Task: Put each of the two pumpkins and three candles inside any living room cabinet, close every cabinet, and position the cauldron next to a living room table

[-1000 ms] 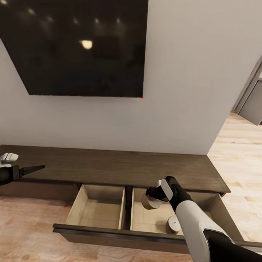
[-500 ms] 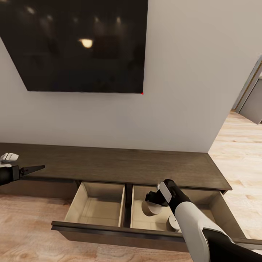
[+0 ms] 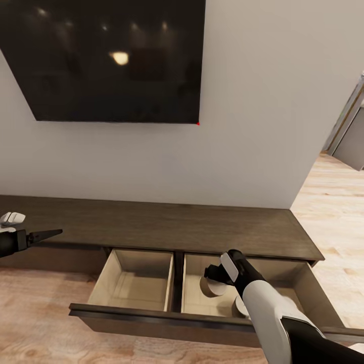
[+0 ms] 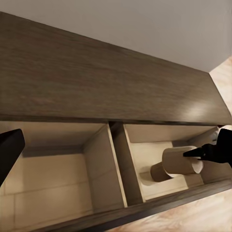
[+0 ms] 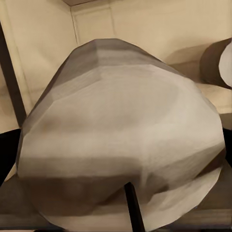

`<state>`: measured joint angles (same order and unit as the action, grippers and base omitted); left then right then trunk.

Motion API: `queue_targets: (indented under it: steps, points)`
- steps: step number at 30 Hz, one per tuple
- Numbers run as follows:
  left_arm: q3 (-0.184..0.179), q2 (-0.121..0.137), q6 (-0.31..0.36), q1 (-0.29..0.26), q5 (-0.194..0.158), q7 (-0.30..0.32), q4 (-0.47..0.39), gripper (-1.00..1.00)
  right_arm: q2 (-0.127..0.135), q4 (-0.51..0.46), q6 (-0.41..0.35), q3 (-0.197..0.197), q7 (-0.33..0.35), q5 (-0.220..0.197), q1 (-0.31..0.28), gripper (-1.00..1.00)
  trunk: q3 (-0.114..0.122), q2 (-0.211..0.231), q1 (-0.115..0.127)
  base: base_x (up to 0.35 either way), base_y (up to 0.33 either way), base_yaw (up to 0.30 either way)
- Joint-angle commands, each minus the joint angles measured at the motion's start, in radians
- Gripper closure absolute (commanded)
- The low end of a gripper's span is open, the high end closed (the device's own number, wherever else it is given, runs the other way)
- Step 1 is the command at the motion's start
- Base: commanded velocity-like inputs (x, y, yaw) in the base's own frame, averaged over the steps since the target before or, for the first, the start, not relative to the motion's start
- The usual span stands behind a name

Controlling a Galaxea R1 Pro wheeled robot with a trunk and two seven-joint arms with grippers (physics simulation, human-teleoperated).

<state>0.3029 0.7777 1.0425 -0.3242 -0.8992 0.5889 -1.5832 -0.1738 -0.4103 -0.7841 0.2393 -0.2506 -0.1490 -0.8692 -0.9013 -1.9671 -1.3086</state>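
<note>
Reaching into the open cabinet (image 3: pixel 172 230) drawer, the right gripper (image 3: pixel 212 275) pinched a candle (image 3: pixel 213 287) beside another candle (image 3: pixel 239 306); the left gripper (image 3: pixel 48 234) hovered wide open. Left wrist: both candles lay in the right compartment. Right wrist: the held candle loomed close.

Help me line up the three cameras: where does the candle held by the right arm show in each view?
Head view: the held candle hangs at the right end effector, over the drawer's right compartment.
Left wrist view: the held candle is tilted in that same compartment, above a second candle.
Right wrist view: the held candle looms up close.
Shared landmark: the second candle on the drawer floor.
</note>
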Motion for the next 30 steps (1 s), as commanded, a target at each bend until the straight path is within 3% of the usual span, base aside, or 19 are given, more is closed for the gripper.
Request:
queue_targets:
  steps: [1, 30]
  points:
    - [0.001, 0.0, 0.005, -0.001, 0.004, 0.006, 0.0, -1.0, -0.001, -0.001, -0.001, 0.003, -0.009, -0.012, 0.0, 1.0, -0.004, -0.008, -0.004, 0.0, 0.0, 0.0]
    - [-0.005, -0.005, 0.005, -0.001, -0.001, 0.008, -0.003, -1.0, -0.001, -0.002, 0.002, 0.002, -0.012, -0.012, -0.002, 1.0, -0.095, -0.211, -0.115, 0.0, 0.0, 0.0]
